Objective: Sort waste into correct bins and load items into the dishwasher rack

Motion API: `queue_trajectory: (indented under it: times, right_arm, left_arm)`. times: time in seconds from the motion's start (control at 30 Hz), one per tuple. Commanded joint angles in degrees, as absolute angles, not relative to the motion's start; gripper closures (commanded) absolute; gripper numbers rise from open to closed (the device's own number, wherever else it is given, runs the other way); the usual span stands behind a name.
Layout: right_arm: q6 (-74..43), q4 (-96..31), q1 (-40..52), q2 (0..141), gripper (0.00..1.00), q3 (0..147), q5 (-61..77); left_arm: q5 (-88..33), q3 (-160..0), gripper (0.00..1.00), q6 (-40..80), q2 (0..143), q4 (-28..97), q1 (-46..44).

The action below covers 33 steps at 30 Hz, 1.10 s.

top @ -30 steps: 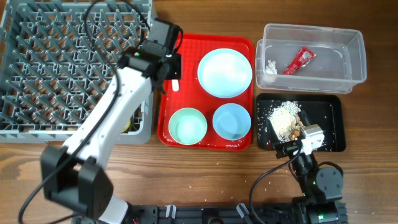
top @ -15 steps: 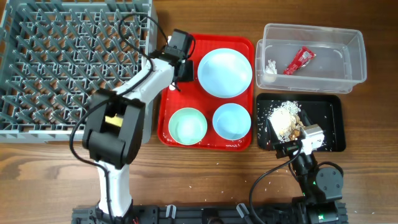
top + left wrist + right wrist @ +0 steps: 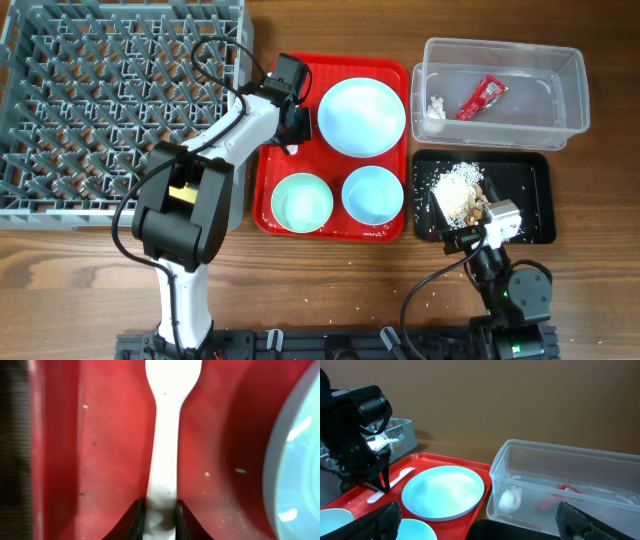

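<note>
My left arm (image 3: pixel 222 138) is a white shell w/ black joints. The elbow block (image 3: pixel 182 218) is big & black. A thin black cable (image 3: pixel 116 228) loops off beside it. The wrist end is a black boxy unit (image 3: pixel 290 72). Left hand (image 3: pixel 159 515): two black fingers (image 3: pixel 137 521), smooth w/ curved tips. My right arm (image 3: pixel 512 290) is mostly black w/ round joints, a pale grey block (image 3: pixel 503 220) up front & a black cable (image 3: pixel 408 305) trailing. Right hand (image 3: pixel 480 525): black, rough-textured fingers (image 3: pixel 382 522).
</note>
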State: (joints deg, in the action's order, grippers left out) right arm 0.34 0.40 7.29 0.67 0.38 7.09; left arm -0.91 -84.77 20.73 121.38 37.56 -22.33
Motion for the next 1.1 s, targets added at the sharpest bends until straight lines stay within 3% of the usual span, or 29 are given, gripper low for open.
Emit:
queue_trajectory:
  times: [0.0, 0.13, 0.27, 0.47, 0.57, 0.63, 0.67, 0.77, 0.87, 0.97, 1.07]
  right_arm:
    - [1.1, 0.6, 7.0, 0.3, 0.0, 0.3, 7.7]
    - [1.1, 0.6, 7.0, 0.3, 0.0, 0.3, 7.7]
    - [1.1, 0.6, 7.0, 0.3, 0.0, 0.3, 7.7]
    - [1.1, 0.6, 7.0, 0.3, 0.01, 0.3, 7.7]
    - [1.1, 0.6, 7.0, 0.3, 0.0, 0.3, 7.7]
    - [1.1, 0.6, 7.0, 0.3, 0.0, 0.3, 7.7]
    - [1.1, 0.6, 7.0, 0.3, 0.0, 0.3, 7.7]
    - [1.1, 0.6, 7.0, 0.3, 0.0, 0.3, 7.7]
    - [1.1, 0.6, 7.0, 0.3, 0.0, 0.3, 7.7]
    - [1.1, 0.6, 7.0, 0.3, 0.0, 0.3, 7.7]
    - [1.1, 0.6, 7.0, 0.3, 0.0, 0.3, 7.7]
  left_arm:
    - [-5.3, -83.7, 0.82, 21.3, 119.3, 38.5, -22.2]
    - [-4.0, -83.7, 0.81, 20.0, 109.7, 39.0, -22.2]
    - [4.8, -83.7, 0.79, 19.7, 102.9, 41.8, -22.2]
    - [34.3, -83.7, 0.75, 16.1, 98.2, 51.3, -21.5]
    - [31.9, -83.4, 0.76, 14.3, 98.9, 53.4, -17.8]
    - [22.0, -83.5, 0.76, 13.7, 99.4, 52.6, -15.9]
    - [17.0, -83.5, 0.64, 13.7, 99.3, 52.2, -15.8]
    - [0.6, -83.5, 0.56, 13.7, 99.2, 48.0, -18.4]
    - [5.1, -83.5, 0.82, 13.7, 101.4, 46.6, -21.7]
    - [9.9, -83.2, 0.91, 13.9, 107.5, 47.0, -21.2]
    - [7.7, -83.1, 0.93, 13.9, 114.2, 46.7, -14.4]
